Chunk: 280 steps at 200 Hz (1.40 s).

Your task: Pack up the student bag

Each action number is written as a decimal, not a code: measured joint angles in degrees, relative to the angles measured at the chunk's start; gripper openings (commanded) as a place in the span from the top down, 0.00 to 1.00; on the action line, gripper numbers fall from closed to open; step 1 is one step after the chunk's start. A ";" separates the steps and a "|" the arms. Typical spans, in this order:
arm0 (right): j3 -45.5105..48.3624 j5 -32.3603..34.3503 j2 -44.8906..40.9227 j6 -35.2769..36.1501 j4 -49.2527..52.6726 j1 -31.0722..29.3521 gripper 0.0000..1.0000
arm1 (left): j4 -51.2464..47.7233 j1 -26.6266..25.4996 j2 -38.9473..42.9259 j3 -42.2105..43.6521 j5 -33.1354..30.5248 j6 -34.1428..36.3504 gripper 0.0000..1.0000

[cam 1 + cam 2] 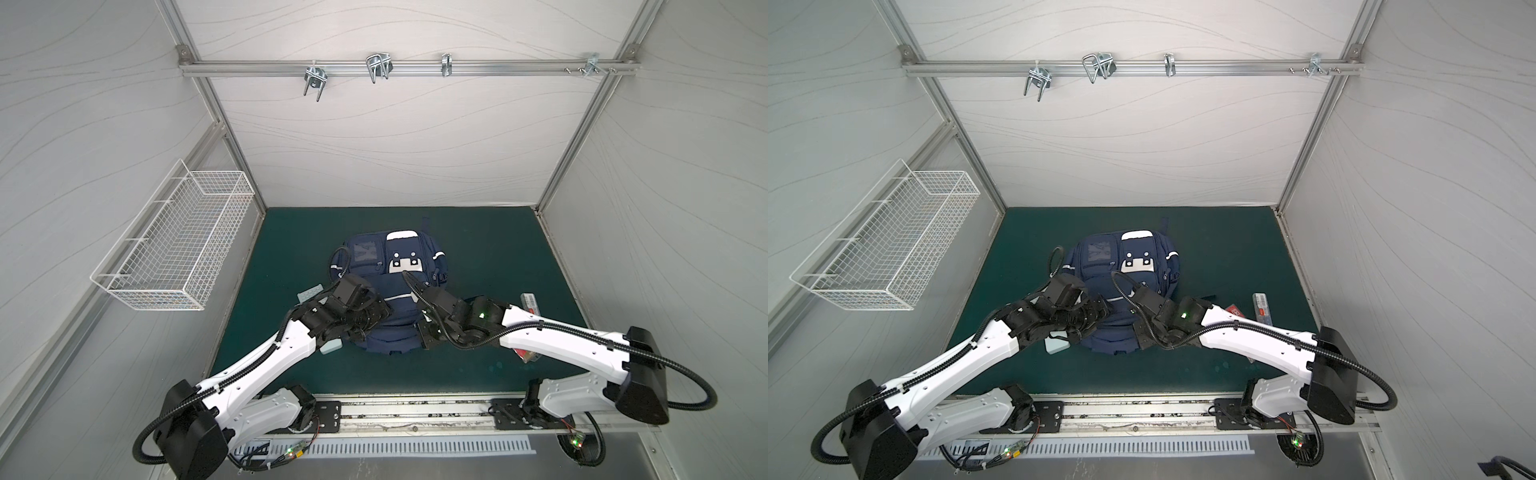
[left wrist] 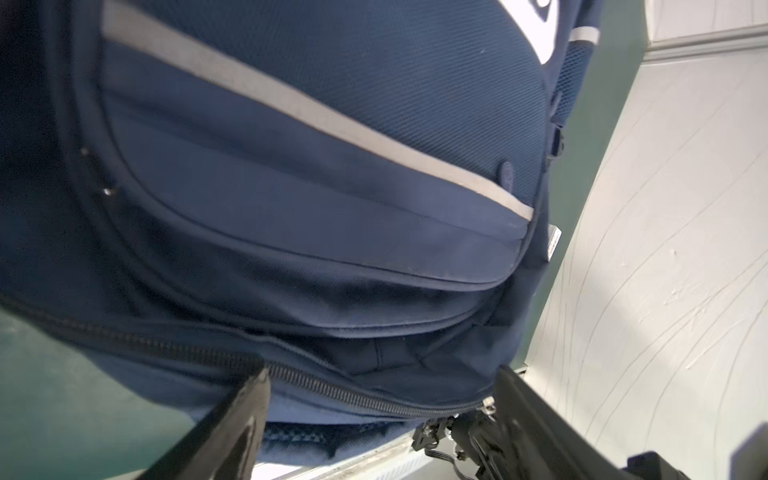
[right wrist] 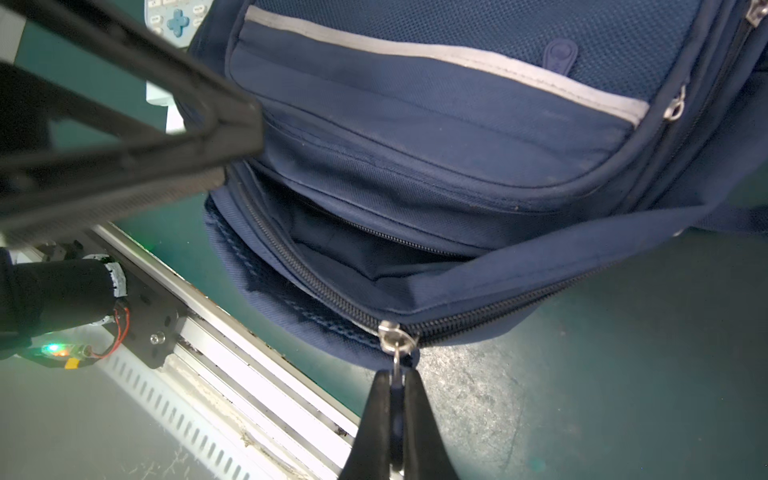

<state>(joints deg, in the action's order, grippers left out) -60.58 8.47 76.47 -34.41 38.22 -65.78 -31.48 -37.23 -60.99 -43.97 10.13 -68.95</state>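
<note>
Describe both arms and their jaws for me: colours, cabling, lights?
Both arms are alike: left arm and right arm have white links, black joint housings and black ribbed cable conduit looping outside. A green light glows near the right wrist. The jaws are slim, black, tapering blades.

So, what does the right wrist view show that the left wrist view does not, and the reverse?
Only the right wrist view: the right jaws shut on the zipper pull, the inside of the open compartment, a pale keypad. Only the left wrist view: a corner of the white patch and the side wall. Both: the bag, its grey stripe, the green mat.
</note>
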 measured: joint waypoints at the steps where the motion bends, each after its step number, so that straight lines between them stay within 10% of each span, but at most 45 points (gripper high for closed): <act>1: 0.00 -0.02 0.00 -0.02 -0.02 0.00 1.00 | 0.04 -0.02 -0.04 0.04 0.02 -0.13 0.16; 170: 2.19 5.18 0.00 -1.75 -3.34 -5.05 1.00 | 4.66 -2.62 -0.20 6.05 3.67 -12.90 0.27; 236: 3.85 7.63 -0.20 -1.68 -4.24 -6.43 1.00 | 6.58 -2.69 -4.96 6.05 4.68 -14.32 1.00; 280: 8.66 6.99 -5.42 -1.29 -5.16 -2.84 1.00 | 6.58 -3.08 -2.51 6.05 4.59 -13.33 1.00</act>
<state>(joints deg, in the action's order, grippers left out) -51.92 15.46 71.05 -35.70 33.06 -68.62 -24.91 -40.32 -63.51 -37.91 14.72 -82.28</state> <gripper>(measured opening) 0.074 0.050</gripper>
